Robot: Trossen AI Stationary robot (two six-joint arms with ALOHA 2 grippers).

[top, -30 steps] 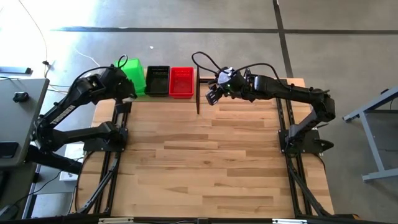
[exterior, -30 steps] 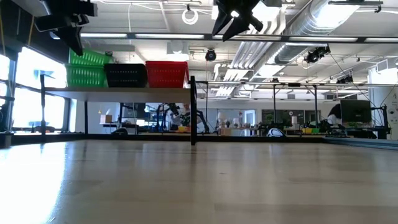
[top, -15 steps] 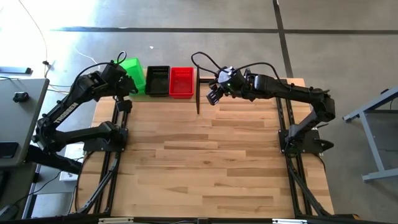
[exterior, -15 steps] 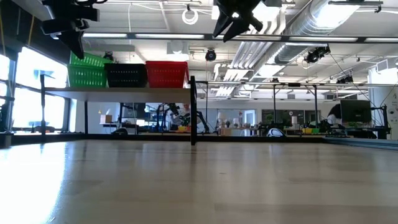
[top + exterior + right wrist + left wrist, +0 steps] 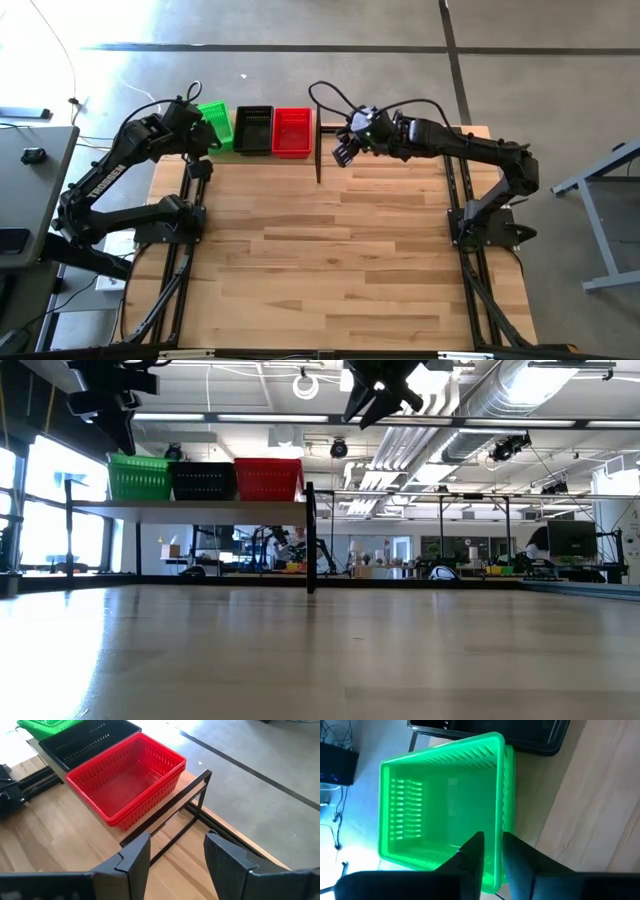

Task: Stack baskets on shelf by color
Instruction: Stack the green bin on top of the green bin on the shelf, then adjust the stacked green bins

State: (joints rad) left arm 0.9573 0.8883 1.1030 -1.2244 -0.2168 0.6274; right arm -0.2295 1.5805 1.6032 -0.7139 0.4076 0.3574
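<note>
Three stacks of baskets sit in a row on the shelf (image 5: 190, 506), at the far left of the table (image 5: 340, 260). The green baskets (image 5: 216, 122) are at the shelf's left end. The black baskets (image 5: 253, 129) are in the middle, touching the green ones. The red baskets (image 5: 292, 131) are at the right end, just beside the shelf's black post (image 5: 318, 152).

The left gripper (image 5: 197, 127) is right over the near rim of the green baskets. Its fingers (image 5: 472, 852) stand a little apart on either side of that rim. I cannot tell if they press on it or have let go.

The right gripper (image 5: 340, 155) hangs in the air near the right end of the shelf. Its fingers (image 5: 131, 857) are partly open and hold nothing.
</note>
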